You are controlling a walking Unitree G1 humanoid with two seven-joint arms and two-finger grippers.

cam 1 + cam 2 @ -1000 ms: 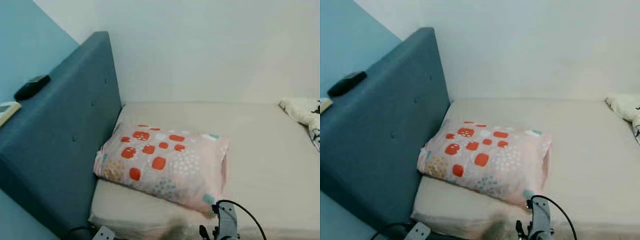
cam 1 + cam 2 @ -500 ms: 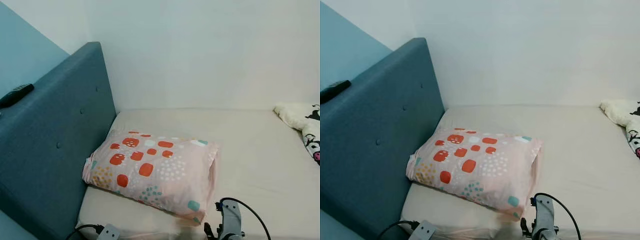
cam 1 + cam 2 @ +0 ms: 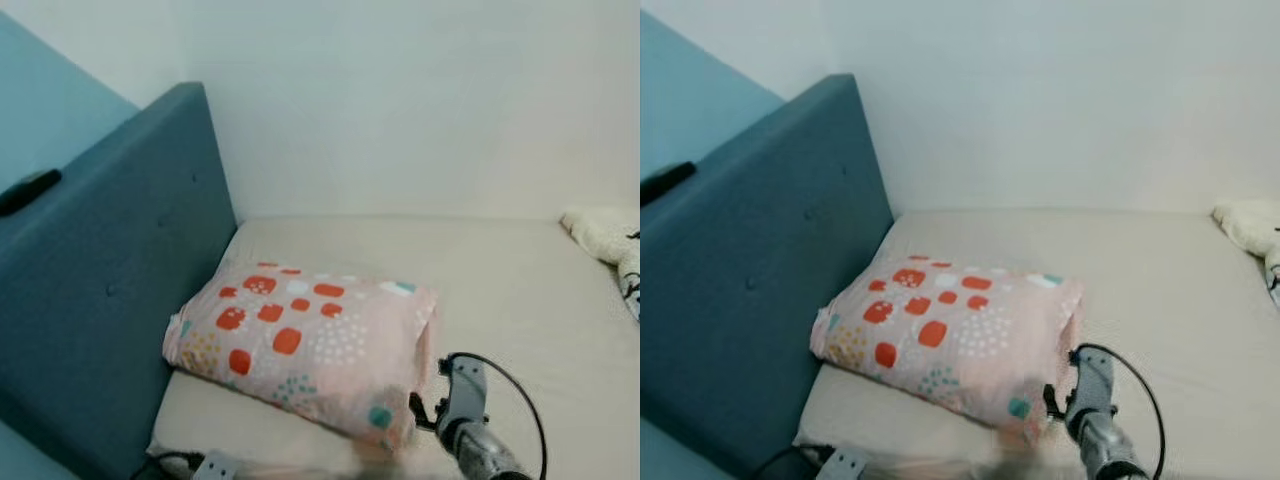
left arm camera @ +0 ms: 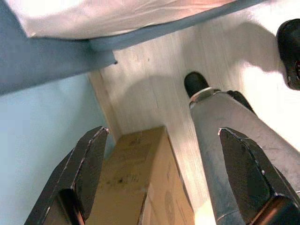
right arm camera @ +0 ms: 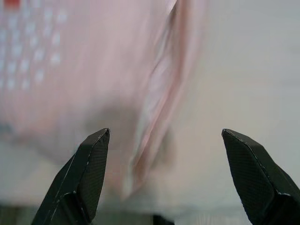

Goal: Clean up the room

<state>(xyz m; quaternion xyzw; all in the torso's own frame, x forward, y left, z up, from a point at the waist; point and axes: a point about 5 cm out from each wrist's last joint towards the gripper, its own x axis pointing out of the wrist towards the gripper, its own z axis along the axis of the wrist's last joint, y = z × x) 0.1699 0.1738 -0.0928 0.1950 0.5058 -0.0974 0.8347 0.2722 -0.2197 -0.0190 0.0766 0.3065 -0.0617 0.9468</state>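
- A blue upholstered headboard (image 3: 110, 290) fills the 9 o'clock side, a dark remote (image 3: 28, 190) on its top edge.
- A pink patterned pillow (image 3: 300, 340) lies against it on the cream mattress (image 3: 520, 300), which stays bare toward 3 o'clock.
- The left gripper (image 4: 164, 173), fingers wide apart and empty, hangs over a cardboard box (image 4: 136, 187).
- The right gripper (image 5: 166, 173), spread wide and empty, faces the pillow's open edge.
- A white blanket (image 3: 605, 235) lies at 3 o'clock.

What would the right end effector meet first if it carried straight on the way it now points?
Most likely the pink patterned pillow: the right end effector is open and aimed at the pillow's side edge, with the mattress beside it. The blur leaves depth unclear.
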